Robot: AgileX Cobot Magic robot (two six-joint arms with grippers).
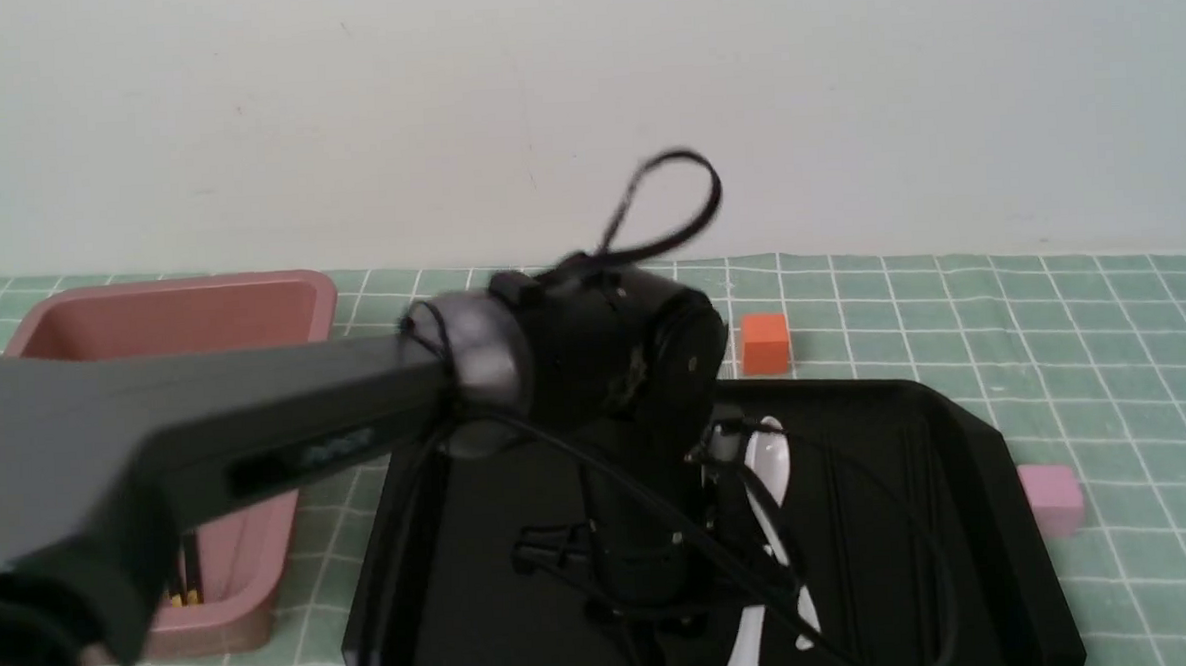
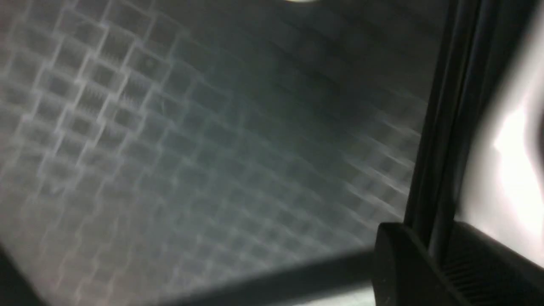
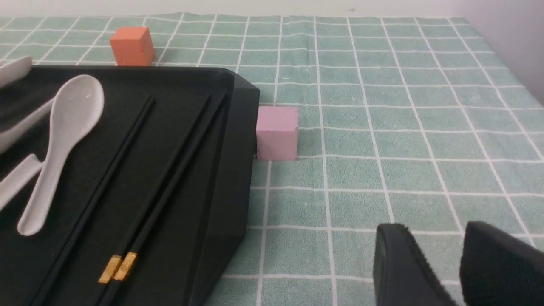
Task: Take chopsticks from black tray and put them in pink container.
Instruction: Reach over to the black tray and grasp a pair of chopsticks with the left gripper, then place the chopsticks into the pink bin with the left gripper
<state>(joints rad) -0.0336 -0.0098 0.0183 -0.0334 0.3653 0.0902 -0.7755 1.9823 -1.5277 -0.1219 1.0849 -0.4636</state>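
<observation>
We see the left pincer (image 2: 433,244) over the tray (image 1: 968,437), chopsticks (image 2: 437,127) between its jaws — spoons (image 1: 771,465) on the tray just right of it, container (image 1: 172,311) well left. Far cube (image 1: 764,344) beyond the tray; near cube (image 1: 1051,498) just beside its right rim — ahead-left of the right pincer (image 3: 457,263).

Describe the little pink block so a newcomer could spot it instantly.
Find the wide black tray on the green checked cloth. The pink cube stands on the cloth beside the tray's right rim. Unlike the orange cube beyond the far rim, it's pale pink.
</observation>
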